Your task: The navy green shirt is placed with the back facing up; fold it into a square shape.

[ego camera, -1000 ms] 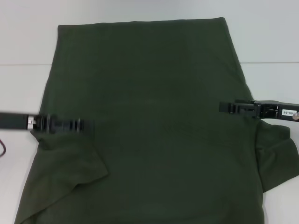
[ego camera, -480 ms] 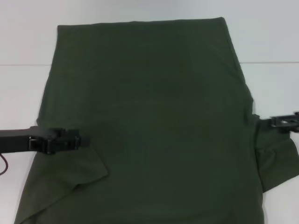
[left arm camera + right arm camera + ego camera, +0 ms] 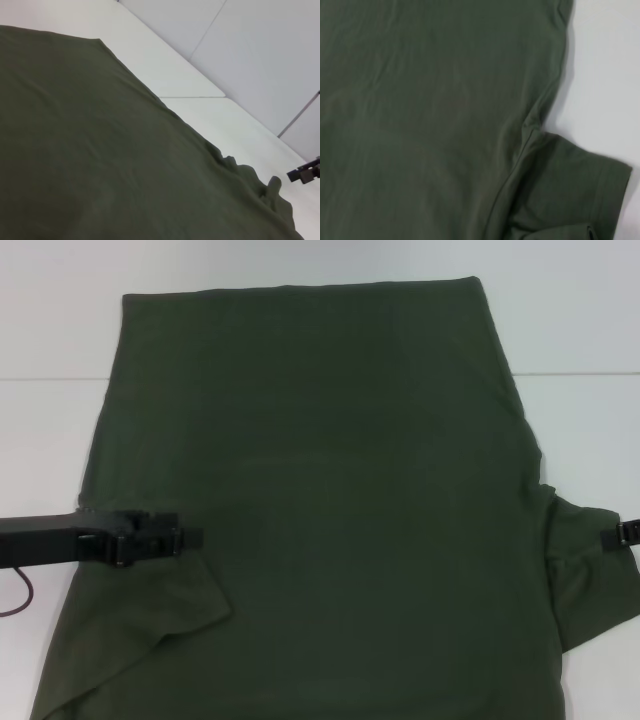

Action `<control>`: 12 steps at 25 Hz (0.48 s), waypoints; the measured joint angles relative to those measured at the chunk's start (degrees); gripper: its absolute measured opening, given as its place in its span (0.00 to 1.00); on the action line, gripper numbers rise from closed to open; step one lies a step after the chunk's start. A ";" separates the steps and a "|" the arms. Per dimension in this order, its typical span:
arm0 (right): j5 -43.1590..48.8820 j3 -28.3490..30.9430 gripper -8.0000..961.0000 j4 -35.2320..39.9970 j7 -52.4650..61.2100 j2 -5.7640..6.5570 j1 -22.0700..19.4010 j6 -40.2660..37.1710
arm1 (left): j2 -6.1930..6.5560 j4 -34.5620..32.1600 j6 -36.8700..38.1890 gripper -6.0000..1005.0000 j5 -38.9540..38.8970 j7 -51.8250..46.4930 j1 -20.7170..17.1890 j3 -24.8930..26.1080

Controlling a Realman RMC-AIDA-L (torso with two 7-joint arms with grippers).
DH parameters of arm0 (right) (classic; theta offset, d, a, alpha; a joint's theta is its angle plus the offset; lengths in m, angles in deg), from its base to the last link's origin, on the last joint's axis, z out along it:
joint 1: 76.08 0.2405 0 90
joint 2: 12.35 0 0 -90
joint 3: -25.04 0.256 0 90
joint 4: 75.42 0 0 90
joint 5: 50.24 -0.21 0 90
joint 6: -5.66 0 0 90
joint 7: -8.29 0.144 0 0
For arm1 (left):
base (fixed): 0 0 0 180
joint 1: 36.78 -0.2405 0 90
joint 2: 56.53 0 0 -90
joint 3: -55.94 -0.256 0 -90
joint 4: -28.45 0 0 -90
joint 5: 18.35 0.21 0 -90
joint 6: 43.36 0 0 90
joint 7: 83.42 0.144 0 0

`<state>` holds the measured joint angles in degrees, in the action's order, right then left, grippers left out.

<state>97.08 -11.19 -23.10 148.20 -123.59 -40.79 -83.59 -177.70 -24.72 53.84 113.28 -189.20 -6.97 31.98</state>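
Right gripper [image 3: 622, 532] retreated to edge | navy green shirt [image 3: 320, 500] unmoved

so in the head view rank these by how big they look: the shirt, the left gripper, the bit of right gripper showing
1. The navy green shirt, by far the largest; it fills most of the view.
2. The left gripper, over the shirt's left edge.
3. The right gripper, smallest, though the picture's right edge cuts it off, so only a tip shows.

Navy green shirt [image 3: 330, 520], dark olive, plain side up, spread flat on white worktop [image 3: 580, 330], hem at far edge, short sleeve out at near right side, left sleeve folded in, rumpled
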 joint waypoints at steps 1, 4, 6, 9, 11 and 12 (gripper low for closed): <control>0.05 -0.08 0.96 -0.09 -0.69 -0.18 -0.07 0.51 | -0.07 0.00 0.05 0.59 -0.01 0.00 0.02 -0.01; 0.23 -0.54 0.96 -0.17 -2.21 -0.56 -0.43 1.98 | -0.19 -0.01 0.27 0.59 -0.07 0.00 0.04 -0.03; 0.26 -0.73 0.96 -0.23 -3.27 -0.70 -0.57 2.55 | -0.23 -0.01 0.32 0.59 -0.11 -0.05 0.05 -0.04; 0.37 -0.87 0.96 -0.40 -5.35 -1.15 -0.58 2.88 | -0.31 0.01 0.40 0.59 -0.14 -0.17 0.08 -0.04; 0.57 -0.95 0.96 -0.42 -6.77 -1.60 -0.58 3.23 | -0.36 0.01 0.41 0.59 -0.15 -0.30 0.15 -0.03; 0.69 -1.09 0.96 -0.42 -7.39 -1.80 -0.57 3.49 | -0.37 0.01 0.42 0.59 -0.14 -0.33 0.18 -0.04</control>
<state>97.78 -12.28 -23.52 140.81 -125.39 -41.35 -80.09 -178.07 -24.71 54.26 113.13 -189.53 -6.79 31.94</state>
